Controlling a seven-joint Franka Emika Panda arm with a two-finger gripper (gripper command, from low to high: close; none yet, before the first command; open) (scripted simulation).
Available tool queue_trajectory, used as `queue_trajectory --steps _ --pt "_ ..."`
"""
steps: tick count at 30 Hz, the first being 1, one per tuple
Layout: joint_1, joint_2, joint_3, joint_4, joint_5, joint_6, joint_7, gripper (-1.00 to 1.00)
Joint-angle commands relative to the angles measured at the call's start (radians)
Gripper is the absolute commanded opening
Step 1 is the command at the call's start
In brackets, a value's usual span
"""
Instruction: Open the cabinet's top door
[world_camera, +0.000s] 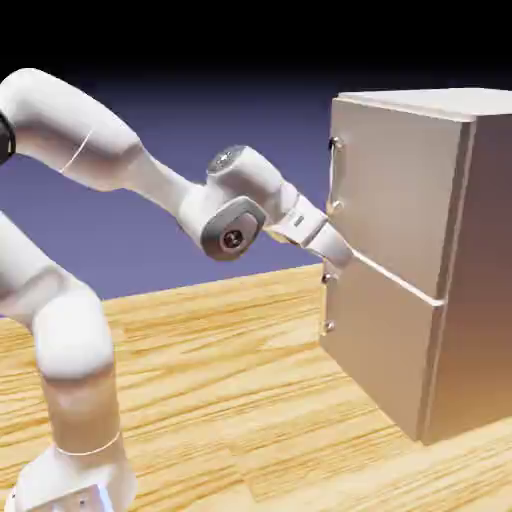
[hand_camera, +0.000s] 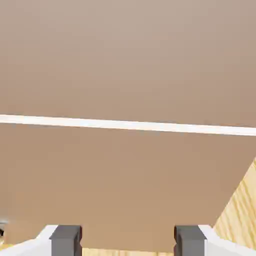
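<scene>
1. White, glossy, jointed robot arm (world_camera: 75, 340) rises nearest the camera at the left, its far end bent down toward the cabinet's front. Presumably it reaches from the side so that the hand can come at the handle.
2. Its grey-tipped fingers (hand_camera: 66, 241) stand apart with nothing between them. That suits an approach, since they would need to pass around the handle before gripping.
3. Beige-grey, boxy metallic cabinet (world_camera: 485, 260) stands at the right on the pale, wood-grained worktop (world_camera: 220, 400), its front turned toward the arm.
4. Tall, flat, beige-grey upper door (world_camera: 400, 185) fills the upper part of that front. It looks smooth, softly shaded and shut, and a bright seam (world_camera: 400, 277) parts it from the shorter beige-grey lower door (world_camera: 380, 345).
5. Slim, silver, vertical loop handle (world_camera: 337, 206) sits at the upper door's far left edge. The hand is near the seam, below most of the handle, so it probably needs to rise and shift farther left.
</scene>
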Motion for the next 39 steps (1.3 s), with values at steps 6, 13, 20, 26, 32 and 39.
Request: queue_trajectory --steps 6,13,20,26,32,39 --pt "-0.096 -0.055 0.117 0.056 0.261 0.001 0.125 0.0" --pt "-0.208 -0.118 0.254 0.122 0.566 0.001 0.272 0.0" --pt "-0.32 -0.182 0.391 0.187 0.87 0.002 0.418 0.0" --pt "-0.416 -0.237 0.509 0.244 1.131 0.003 0.543 0.0" --pt "-0.511 -0.291 0.626 0.3 1.392 0.004 0.669 0.0" --pt "-0.623 -0.355 0.763 0.366 1.696 0.004 0.815 0.0"
